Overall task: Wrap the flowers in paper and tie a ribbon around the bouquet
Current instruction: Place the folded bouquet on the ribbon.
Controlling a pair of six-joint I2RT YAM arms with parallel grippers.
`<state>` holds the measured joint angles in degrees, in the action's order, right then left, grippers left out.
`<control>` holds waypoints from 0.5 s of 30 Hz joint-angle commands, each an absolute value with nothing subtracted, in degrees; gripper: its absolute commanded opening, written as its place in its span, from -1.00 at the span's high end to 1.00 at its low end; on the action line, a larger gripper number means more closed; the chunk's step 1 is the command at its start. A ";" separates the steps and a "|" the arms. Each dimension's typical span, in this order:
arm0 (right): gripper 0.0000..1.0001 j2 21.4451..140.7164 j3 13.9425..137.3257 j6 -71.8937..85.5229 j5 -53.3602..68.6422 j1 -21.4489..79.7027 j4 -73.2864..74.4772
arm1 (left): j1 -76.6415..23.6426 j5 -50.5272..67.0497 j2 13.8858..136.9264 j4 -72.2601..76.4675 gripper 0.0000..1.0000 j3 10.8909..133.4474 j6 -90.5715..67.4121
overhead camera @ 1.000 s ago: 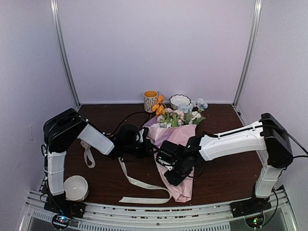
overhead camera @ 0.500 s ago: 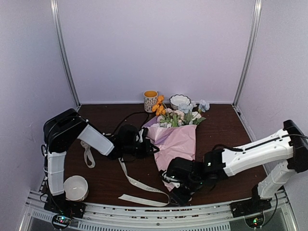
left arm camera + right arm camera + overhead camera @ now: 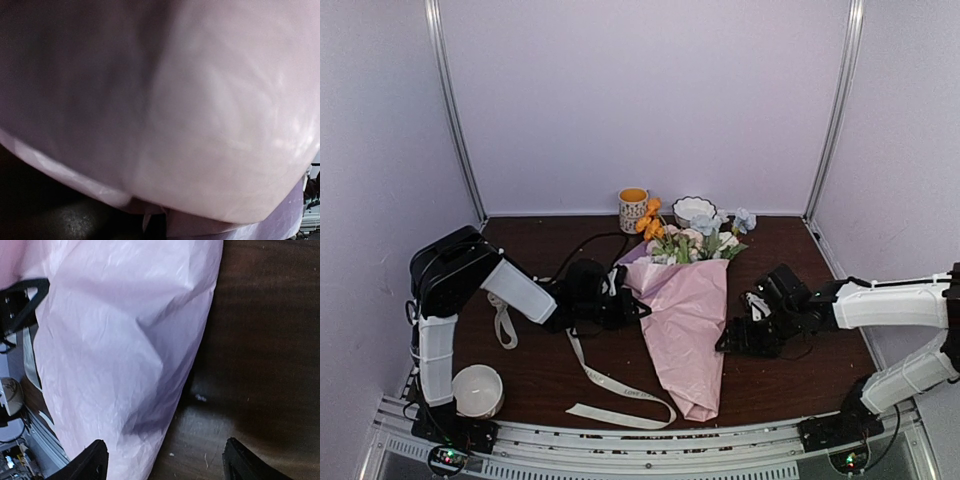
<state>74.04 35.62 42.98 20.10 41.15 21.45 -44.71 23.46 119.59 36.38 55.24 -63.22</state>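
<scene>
The bouquet lies on the dark table as a cone of pink paper [image 3: 685,320]. The flowers [image 3: 692,238] stick out at its far end, and it narrows toward the near edge. My left gripper [image 3: 632,300] sits at the cone's left edge, shut on the paper, which fills the left wrist view [image 3: 200,125] and hides the fingers. My right gripper [image 3: 730,340] [image 3: 167,462] is open just right of the cone with nothing between its fingers. Its left fingertip [image 3: 97,460] is over the paper's edge [image 3: 125,365]. The cream ribbon [image 3: 620,385] trails from under the left arm to the cone's tip.
A white bowl [image 3: 478,390] stands by the left arm's base. A patterned mug [image 3: 633,208] and a small white bowl [image 3: 693,209] stand at the back wall behind the flowers. The table's metal rail [image 3: 640,440] runs along the near edge.
My right gripper has left the cone's narrow end, swung out to the right of it and opened wide. The cone now lies uncovered. The left arm has not moved.
</scene>
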 commanded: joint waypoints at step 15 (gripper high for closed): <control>0.25 89.14 38.21 47.36 33.49 35.40 -0.66 | -45.18 25.03 119.20 39.59 0.56 52.86 -64.67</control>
<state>88.51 35.46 47.00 33.43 35.38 0.47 -44.73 23.57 119.59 38.92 53.60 -64.79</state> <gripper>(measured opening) 0.400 0.038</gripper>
